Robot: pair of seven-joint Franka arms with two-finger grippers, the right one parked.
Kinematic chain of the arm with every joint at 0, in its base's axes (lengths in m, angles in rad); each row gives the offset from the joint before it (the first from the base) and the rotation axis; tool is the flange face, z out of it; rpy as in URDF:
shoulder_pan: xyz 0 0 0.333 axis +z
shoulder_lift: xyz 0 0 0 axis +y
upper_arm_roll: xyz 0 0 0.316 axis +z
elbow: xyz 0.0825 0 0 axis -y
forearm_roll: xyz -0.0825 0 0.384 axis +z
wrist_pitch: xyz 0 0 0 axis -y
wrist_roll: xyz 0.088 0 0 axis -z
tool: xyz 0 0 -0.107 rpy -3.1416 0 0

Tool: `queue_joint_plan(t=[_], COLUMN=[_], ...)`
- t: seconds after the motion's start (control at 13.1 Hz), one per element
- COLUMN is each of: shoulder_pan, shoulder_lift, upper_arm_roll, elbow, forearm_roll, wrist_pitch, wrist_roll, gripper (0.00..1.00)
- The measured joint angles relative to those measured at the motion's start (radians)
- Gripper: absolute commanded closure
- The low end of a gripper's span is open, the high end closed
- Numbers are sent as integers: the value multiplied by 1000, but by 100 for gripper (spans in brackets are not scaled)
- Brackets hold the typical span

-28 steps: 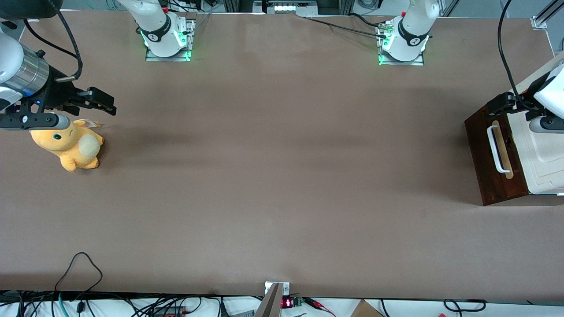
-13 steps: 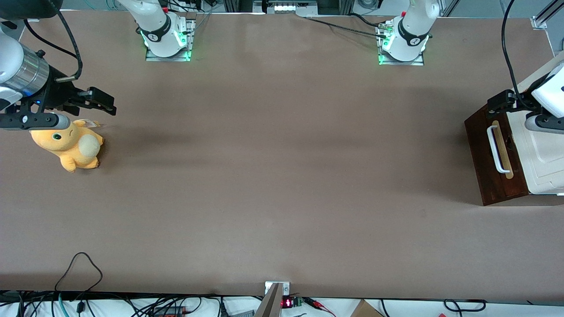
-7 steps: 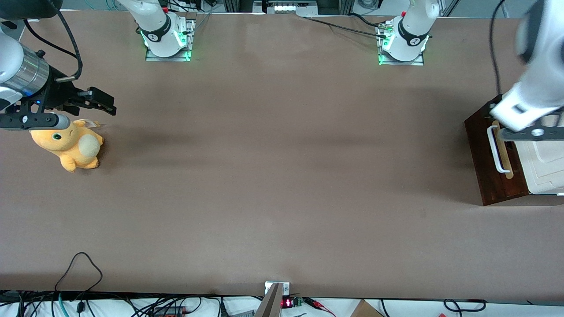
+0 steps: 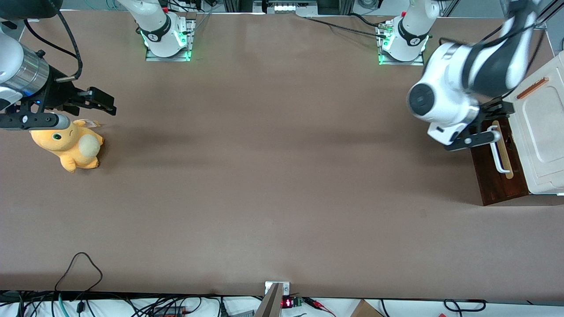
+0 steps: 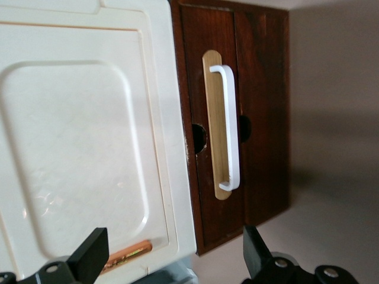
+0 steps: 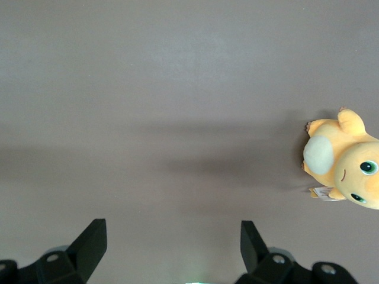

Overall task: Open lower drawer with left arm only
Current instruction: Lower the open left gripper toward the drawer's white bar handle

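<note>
A flat brown table (image 4: 264,176) fills the scene, matte and smooth. One cabinet (image 4: 544,132) sits at the working arm's end, with a white panelled top and a thin copper strip. Two drawers show on it, dark brown wood, shut flush. One white bar handle (image 4: 498,152) runs along a pale wood strip. One yellow plush toy (image 4: 70,145), soft and rounded, lies toward the parked arm's end.

The left arm (image 4: 454,97), glossy white with black oval panels, hangs over the table beside the cabinet. Its hand (image 4: 478,136) hovers just above the drawer fronts, near the handle's farther end.

The wrist view gives what the front view hides: two black fingers (image 5: 89,254) spread wide, hand released, gripping nothing. It also shows two round notches flanking the handle (image 5: 231,130) on the drawers (image 5: 260,118).
</note>
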Motion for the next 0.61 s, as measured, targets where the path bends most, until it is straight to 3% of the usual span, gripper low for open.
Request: queue_joint_plan(t=[0.31, 0.61], shoulder_pan=[-4, -7], shoulder_lift=[116, 211], upper_arm_roll=[11, 91], elbow=[-78, -84], forearm_roll=[187, 333], wrist_pitch=[5, 45], wrist_roll=[-127, -162], gripper=[0, 2])
